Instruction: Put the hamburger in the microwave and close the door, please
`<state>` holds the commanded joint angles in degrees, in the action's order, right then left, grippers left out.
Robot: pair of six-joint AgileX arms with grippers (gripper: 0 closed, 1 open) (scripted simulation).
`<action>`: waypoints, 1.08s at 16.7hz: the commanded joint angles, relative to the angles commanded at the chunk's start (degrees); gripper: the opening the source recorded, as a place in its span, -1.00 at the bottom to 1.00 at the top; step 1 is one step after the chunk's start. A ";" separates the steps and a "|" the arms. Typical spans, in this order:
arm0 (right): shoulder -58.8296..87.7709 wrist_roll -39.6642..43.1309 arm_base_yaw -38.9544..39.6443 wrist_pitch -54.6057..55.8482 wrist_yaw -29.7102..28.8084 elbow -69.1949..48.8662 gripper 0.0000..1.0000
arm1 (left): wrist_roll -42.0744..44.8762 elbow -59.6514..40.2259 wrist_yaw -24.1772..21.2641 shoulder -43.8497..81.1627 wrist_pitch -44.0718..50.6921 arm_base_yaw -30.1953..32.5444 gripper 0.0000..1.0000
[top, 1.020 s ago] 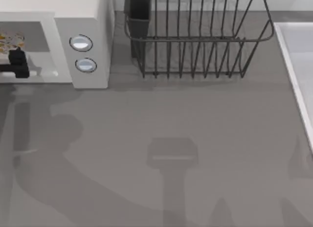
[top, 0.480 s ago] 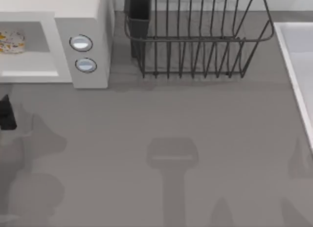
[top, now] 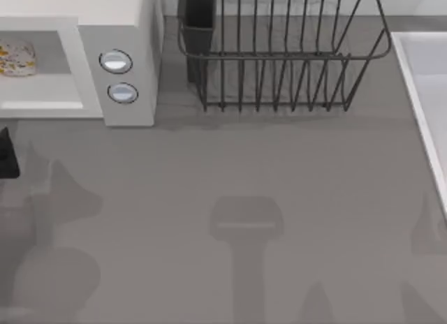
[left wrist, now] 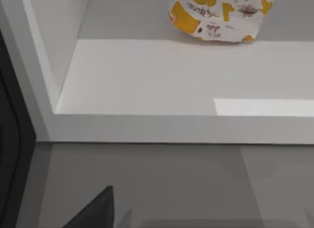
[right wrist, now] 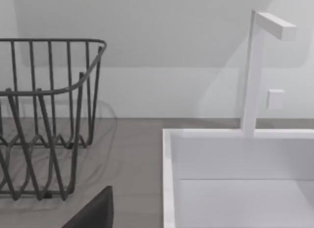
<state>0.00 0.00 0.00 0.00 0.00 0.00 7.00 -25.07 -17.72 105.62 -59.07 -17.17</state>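
Note:
The hamburger (top: 14, 59), a white wrapper with orange and red print, lies inside the grey cavity of the white microwave (top: 119, 31) at the table's far left. The left wrist view shows the hamburger (left wrist: 218, 16) resting at the back of the cavity floor. The cavity stands open. A dark flat panel (left wrist: 12, 139) beside the opening's pale frame looks like the edge of the door. My left gripper (top: 5, 153) hovers in front of the opening, clear of the hamburger, open and empty, one finger (left wrist: 93, 213) showing. My right arm is parked; its finger (right wrist: 93, 211) shows near the rack.
A dark wire dish rack (top: 279, 59) with a black cup (top: 199, 17) stands behind the table's middle. A white sink (top: 426, 93) with a white tap (right wrist: 255, 71) sits at the right. Two round knobs (top: 115, 61) face the front.
My left gripper let go of the hamburger and pulled back out of the microwave cavity toward the table's front. The hamburger stays inside. In the last half second it barely moved.

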 joint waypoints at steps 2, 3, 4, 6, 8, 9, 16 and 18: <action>0.00 0.00 0.00 0.00 0.00 0.00 1.00 | -0.03 -1.21 0.10 -4.29 5.56 -0.03 1.00; 0.00 0.00 0.00 0.00 0.00 0.00 1.00 | -0.04 -1.91 0.15 -6.78 9.17 -0.05 1.00; 0.00 0.00 0.00 0.00 0.00 0.00 1.00 | -0.06 -2.64 0.20 -9.39 13.08 -0.06 1.00; 0.00 0.00 0.00 0.00 0.00 0.00 1.00 | -0.08 -4.11 0.27 -14.62 20.69 -0.07 1.00; 0.00 0.00 0.00 0.00 0.00 0.00 1.00 | -0.09 -5.41 0.29 -19.27 26.34 -0.04 1.00; 0.00 0.00 0.00 0.00 0.00 0.00 1.00 | -0.09 -5.93 0.30 -21.05 28.26 -0.03 1.00; 0.00 0.00 0.00 0.00 0.00 0.00 1.00 | -0.10 -6.43 0.31 -23.00 30.26 0.00 1.00; 0.00 0.00 0.00 0.00 0.00 0.00 1.00 | -0.28 -5.68 0.71 -24.49 30.95 0.50 1.00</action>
<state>0.00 0.00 0.00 0.00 0.00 0.00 6.72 -30.74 -17.01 81.13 -28.13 -16.67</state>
